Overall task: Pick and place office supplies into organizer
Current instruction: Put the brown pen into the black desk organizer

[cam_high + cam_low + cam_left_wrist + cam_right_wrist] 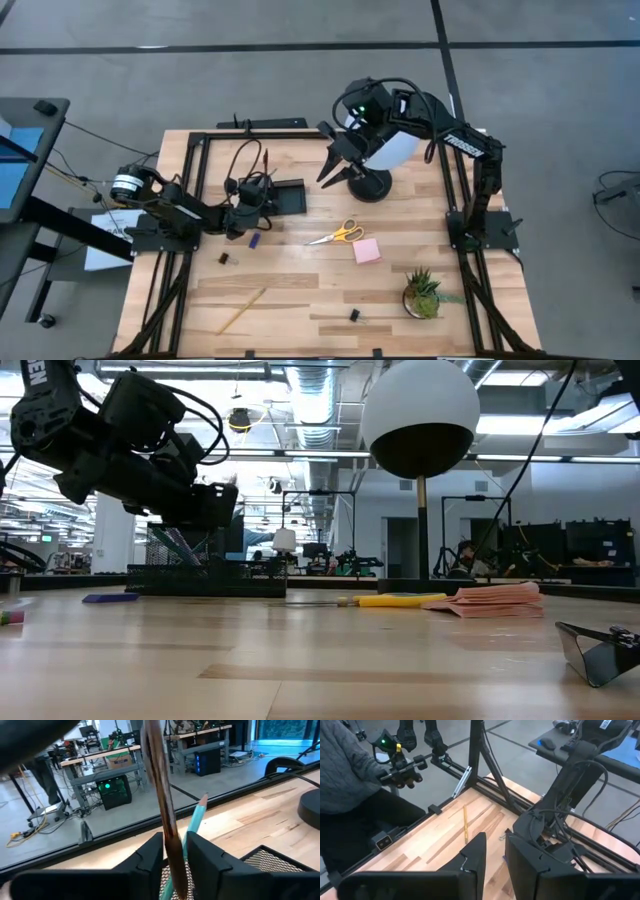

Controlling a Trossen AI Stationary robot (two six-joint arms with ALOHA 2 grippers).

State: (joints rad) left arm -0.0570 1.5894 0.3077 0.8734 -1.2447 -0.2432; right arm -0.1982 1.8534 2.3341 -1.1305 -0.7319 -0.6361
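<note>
My left gripper [258, 192] [175, 862] is at the black mesh organizer [287, 197] [205, 575], shut on a brown pen [161, 790] over the pen cup. A teal pencil [196, 820] stands leaning in that cup. Lying flat on the table are the yellow-handled scissors [340, 235] [395, 600], pink sticky-note pad [366, 250] [490, 600], purple eraser [253, 241] [110, 598], yellow pencil [241, 310] [465, 822] and two black clips [224, 258] [353, 314]. My right gripper [335, 168] [495, 857] hangs mostly closed above the table beside the lamp, touching nothing. My left gripper pinches the brown pen's lower shaft [172, 845] between its two fingers [150, 857], which lie across it. The pen stands nearly upright, most of its length rising above the fingers. Its lower end is hidden between the fingers over the mesh cup.
The white globe lamp [388, 148] [420, 415] with its round black base [368, 185] stands just right of the organizer, under the right arm. A small potted plant [424, 292] sits near the right front. A person in grey [350, 765] sits at the table's front edge.
</note>
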